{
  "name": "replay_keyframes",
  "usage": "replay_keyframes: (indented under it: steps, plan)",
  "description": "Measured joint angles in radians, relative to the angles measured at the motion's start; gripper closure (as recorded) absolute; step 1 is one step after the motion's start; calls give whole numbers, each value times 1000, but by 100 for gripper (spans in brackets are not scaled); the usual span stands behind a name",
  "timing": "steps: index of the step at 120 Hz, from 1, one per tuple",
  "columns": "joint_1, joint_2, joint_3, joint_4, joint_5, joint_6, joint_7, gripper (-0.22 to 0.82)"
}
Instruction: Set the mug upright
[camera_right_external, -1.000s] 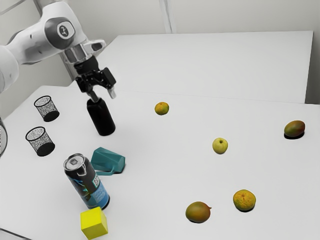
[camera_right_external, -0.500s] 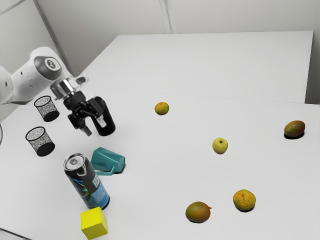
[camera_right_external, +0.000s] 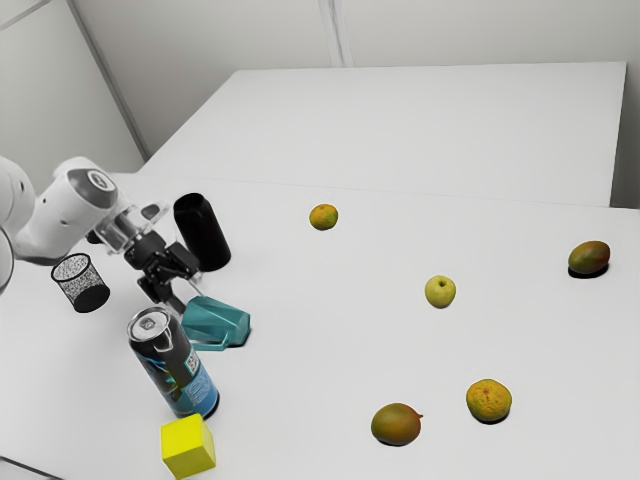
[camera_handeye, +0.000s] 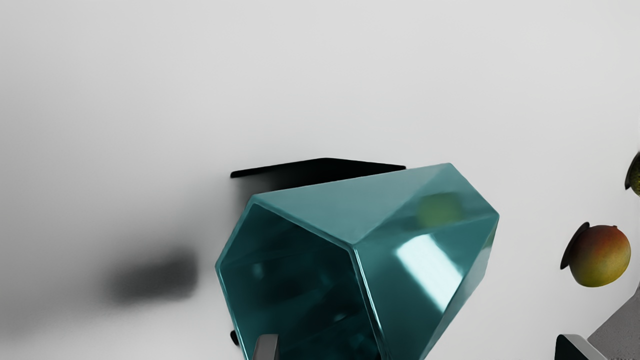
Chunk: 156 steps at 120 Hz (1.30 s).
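Tool (camera_right_external: 190, 297), spread wide, has descended to the mouth of the mug (camera_right_external: 217, 322), which lies on its side. A righting grip looks likely next.

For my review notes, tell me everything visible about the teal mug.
The mug is teal, glossy and slightly see-through, like tinted glass or plastic, with flat angular facets and a many-sided mouth. It lies on its side on the table, its mouth toward the exterior view's left, its looped handle on the side near the can. The open gripper is at the mouth end; whether a finger touches the mug, I cannot tell.
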<state>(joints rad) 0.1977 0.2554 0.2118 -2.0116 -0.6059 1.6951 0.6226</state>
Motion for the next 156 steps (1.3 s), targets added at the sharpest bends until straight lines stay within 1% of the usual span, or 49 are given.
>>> replay_keyframes:
  steps: [20, 37, 43, 55, 69, 79, 92, 110, 127, 140, 156]
  plan:
    - [0, 0, -7, -34, -40, 24, 46, 1]
    - [-1, -10, -15, -55, -71, 37, 71, 5]
    - [-1, -16, -23, -59, -81, 40, 76, 10]
    - [-1, -25, -39, -61, -92, 47, 81, 25]
    - [-1, -43, -63, -62, -98, 55, 79, 39]
    - [-1, -58, -86, -62, -100, 59, 73, 45]
    - [-2, -74, -117, -61, -101, 64, 60, 51]
    - [-2, -79, -132, -61, -101, 70, 40, 66]
    - [-1, -80, -133, -59, -95, 72, 25, 73]
    - [-1, -84, -135, -56, -91, 73, 16, 75]
    - [-2, -118, -142, -58, -77, 77, 2, 77]
